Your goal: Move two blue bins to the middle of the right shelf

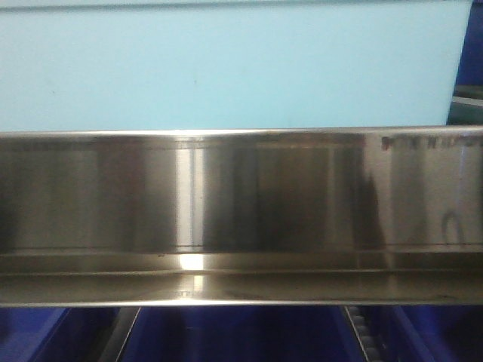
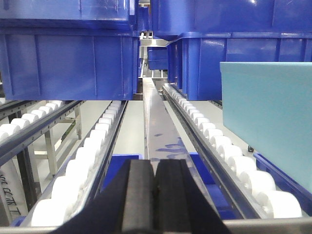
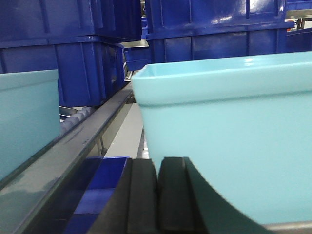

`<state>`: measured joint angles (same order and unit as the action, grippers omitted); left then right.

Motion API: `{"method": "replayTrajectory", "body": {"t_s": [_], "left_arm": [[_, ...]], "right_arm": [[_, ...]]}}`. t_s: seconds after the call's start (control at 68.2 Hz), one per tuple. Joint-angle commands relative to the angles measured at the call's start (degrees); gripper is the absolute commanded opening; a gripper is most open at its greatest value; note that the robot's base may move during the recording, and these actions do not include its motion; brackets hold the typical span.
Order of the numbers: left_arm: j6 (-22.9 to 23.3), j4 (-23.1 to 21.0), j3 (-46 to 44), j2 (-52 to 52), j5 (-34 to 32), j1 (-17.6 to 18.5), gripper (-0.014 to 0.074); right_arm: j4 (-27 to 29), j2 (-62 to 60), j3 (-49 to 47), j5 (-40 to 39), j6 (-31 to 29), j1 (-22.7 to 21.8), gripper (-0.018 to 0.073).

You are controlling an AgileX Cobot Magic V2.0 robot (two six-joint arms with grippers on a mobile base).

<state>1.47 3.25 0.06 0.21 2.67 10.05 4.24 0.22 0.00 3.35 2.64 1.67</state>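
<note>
Fingers of the left gripper [image 2: 155, 166] are pressed flat together, holding nothing. The right gripper [image 3: 158, 165] is likewise closed on nothing, its fingers meeting just in front of the near pale blue bin [image 3: 229, 146]. That bin sits upright with its open top up and a rounded corner turned toward the camera. Its thick rim runs off to the right; its long axis cannot be judged. A second pale blue bin [image 3: 27, 117] stands to the left, across a grey track [image 3: 73, 141].

From the left wrist, a pale blue bin wall [image 2: 265, 122] rises at right beside rows of white rollers [image 2: 92, 151]. Dark blue bins [image 2: 68, 63] sit beyond.

From the front, a pale blue wall [image 1: 226, 68] spans nearly the whole width, directly above the steel shelf rail [image 1: 226, 196] and parallel to it.
</note>
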Motion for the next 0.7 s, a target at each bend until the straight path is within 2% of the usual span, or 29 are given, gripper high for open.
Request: {"method": "replayTrajectory", "body": {"t_s": [0.0, 0.689], "left_arm": [[0.14, -0.26, -0.06, -0.21, -0.64, -0.17, -0.0111], [0.14, -0.14, -0.06, -0.21, -1.73, -0.14, -0.0111]], "right_arm": [[0.17, -0.22, 0.0, -0.88, 0.11, 0.15, -0.0162], [0.17, -0.22, 0.0, -0.88, 0.11, 0.15, -0.0162]]}}
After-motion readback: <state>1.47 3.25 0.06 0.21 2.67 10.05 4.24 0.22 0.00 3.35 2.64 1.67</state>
